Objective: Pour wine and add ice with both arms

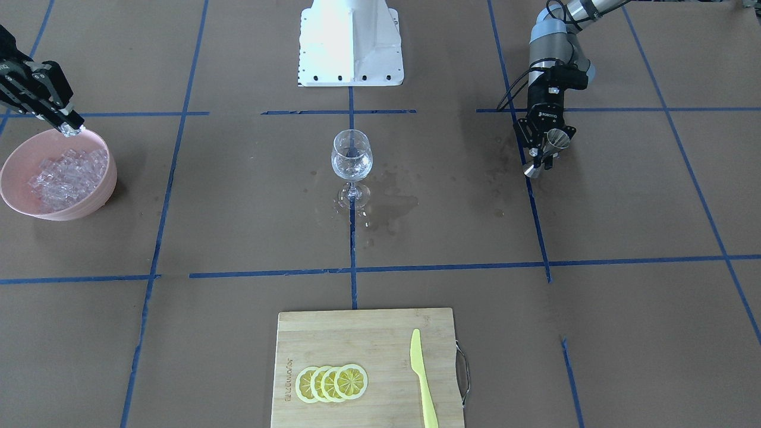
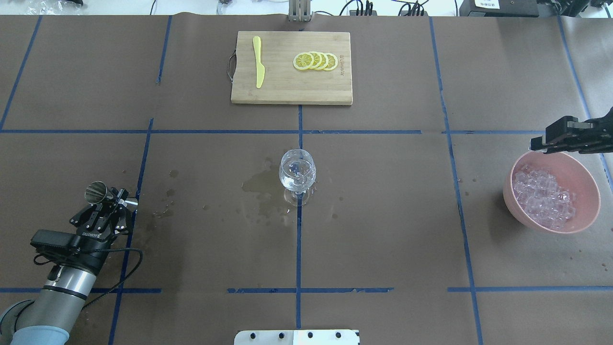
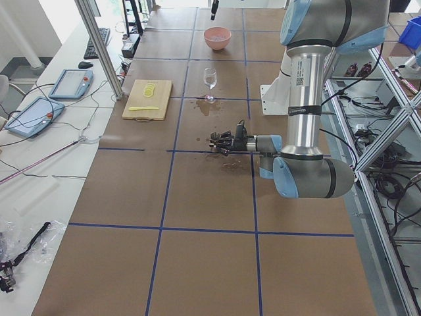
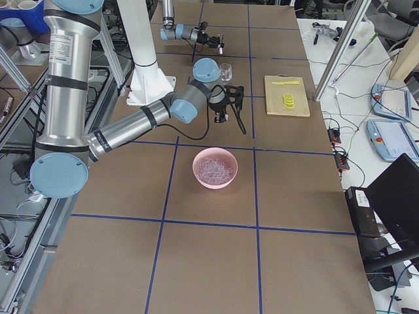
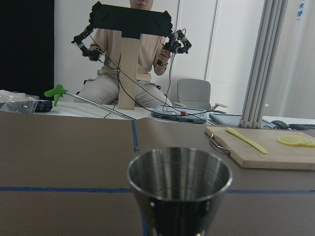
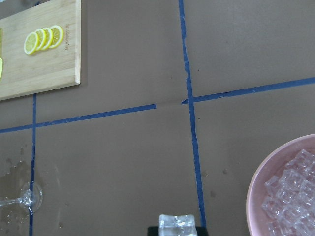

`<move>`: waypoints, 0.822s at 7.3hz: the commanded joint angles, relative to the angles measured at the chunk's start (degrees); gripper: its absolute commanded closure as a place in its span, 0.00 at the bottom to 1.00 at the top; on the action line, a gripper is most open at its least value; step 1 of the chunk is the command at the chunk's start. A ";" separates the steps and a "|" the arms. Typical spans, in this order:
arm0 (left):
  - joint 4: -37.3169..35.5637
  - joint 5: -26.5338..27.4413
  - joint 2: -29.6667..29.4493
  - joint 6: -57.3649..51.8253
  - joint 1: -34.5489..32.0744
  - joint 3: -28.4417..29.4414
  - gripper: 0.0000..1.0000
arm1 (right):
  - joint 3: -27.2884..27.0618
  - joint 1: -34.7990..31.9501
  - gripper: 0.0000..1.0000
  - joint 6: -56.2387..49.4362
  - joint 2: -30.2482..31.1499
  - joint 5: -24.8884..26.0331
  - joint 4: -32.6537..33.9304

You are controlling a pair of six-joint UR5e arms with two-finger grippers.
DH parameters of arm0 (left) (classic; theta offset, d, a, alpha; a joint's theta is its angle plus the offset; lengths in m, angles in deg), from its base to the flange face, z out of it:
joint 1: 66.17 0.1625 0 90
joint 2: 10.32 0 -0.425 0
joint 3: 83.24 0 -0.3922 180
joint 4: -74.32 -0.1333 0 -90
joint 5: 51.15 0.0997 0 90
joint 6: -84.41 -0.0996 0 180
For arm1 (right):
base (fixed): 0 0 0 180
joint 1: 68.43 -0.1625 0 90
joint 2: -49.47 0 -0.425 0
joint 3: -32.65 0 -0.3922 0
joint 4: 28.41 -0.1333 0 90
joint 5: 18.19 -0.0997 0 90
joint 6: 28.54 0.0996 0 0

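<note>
A clear stemmed glass point(image 1: 352, 157) stands at the table's middle and holds a little clear wine point(image 2: 297, 176). My left gripper point(image 1: 544, 153) is shut on a steel jigger point(image 2: 97, 190), held just above the table well to the glass's side. The jigger stands upright in the left wrist view point(image 5: 179, 187). A pink bowl point(image 2: 509, 194) holds a heap of ice point(image 2: 543, 194). My right gripper point(image 1: 71, 128) hovers over the bowl's rim, shut on one ice cube point(image 6: 177, 222).
A wooden cutting board point(image 2: 291, 88) with lemon slices point(image 2: 316, 61) and a yellow knife point(image 2: 259, 62) lies at the far side. Wet patches point(image 2: 258, 184) surround the glass's foot. The white robot base point(image 1: 351, 41) sits at the near edge. An operator point(image 5: 135, 59) sits beyond the table.
</note>
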 commanded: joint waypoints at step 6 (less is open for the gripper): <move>-0.23 0.07 0.37 -0.56 -0.15 2.04 1.00 | -0.02 0.09 1.00 1.72 0.02 -0.23 -2.00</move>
